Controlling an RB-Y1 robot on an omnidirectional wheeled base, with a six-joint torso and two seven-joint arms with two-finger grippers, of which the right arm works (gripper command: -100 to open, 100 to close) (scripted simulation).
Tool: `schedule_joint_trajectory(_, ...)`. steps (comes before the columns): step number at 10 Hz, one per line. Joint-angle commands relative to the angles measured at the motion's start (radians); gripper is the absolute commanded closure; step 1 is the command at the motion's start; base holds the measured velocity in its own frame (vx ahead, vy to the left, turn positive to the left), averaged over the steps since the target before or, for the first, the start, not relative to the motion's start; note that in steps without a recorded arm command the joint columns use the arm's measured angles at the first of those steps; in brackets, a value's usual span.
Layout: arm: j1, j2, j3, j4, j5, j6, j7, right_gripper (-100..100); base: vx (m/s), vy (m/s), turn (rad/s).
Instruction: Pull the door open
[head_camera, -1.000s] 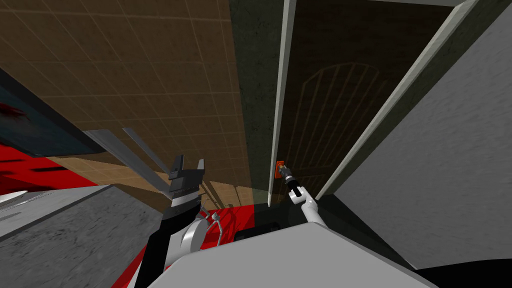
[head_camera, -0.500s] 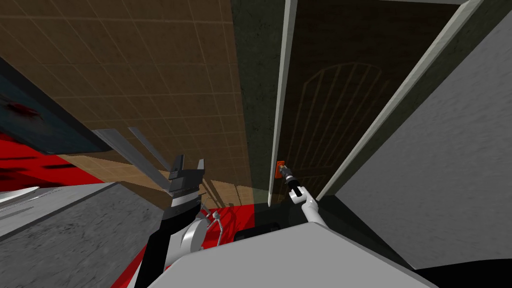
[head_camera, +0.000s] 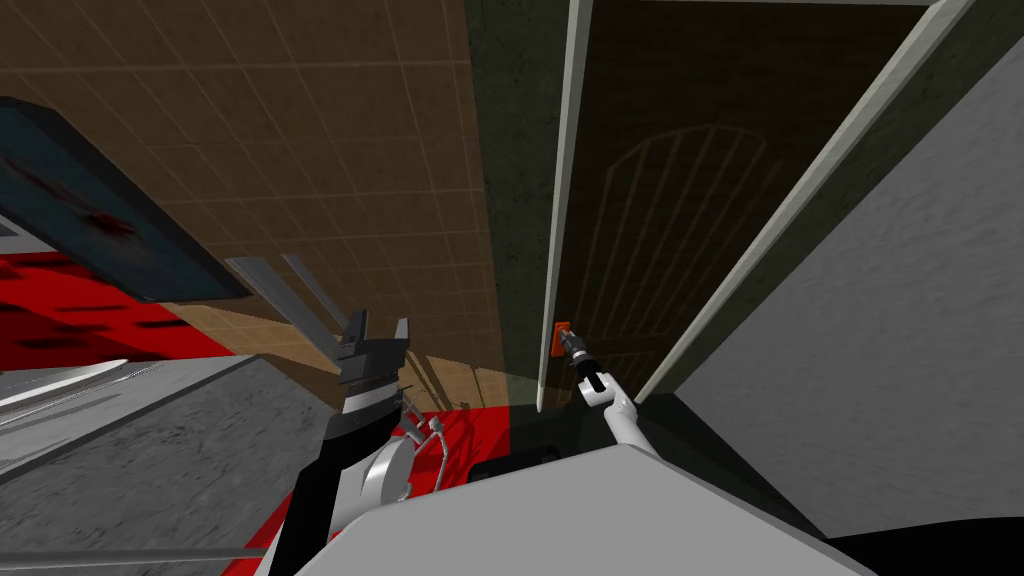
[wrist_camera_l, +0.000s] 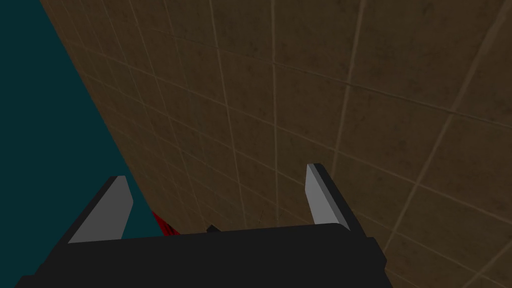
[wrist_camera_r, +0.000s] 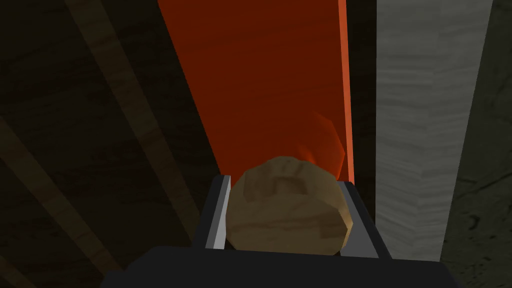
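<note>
The dark door with a faint arched pattern stands ahead between pale grey frame posts. An orange plate sits at its left edge, low down. My right gripper reaches to that plate. In the right wrist view it is shut on a round brown knob, with its fingers pressed to the knob's sides and the orange plate right behind. My left gripper is raised at the left, open with nothing between its fingers.
A brown tiled wall runs left of the door. A grey wall closes in on the right. A dark teal panel hangs at far left above a red surface and a grey slab.
The teal panel and the left-hand surroundings have slid up and right in the head view, so my view has turned. My right gripper stays on the knob; the door looks the same.
</note>
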Motion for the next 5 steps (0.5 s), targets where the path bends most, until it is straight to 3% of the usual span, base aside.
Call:
schedule_joint_trajectory(1, 0.001, 0.003, 0.005, 0.002, -0.016, 0.000, -0.050, 100, -0.030, -0.008, 0.051)
schedule_joint_trajectory(5, -0.003, -0.001, 0.003, 0.009, -0.064, 0.002, -0.152, 100, -0.038, -0.014, 0.067)
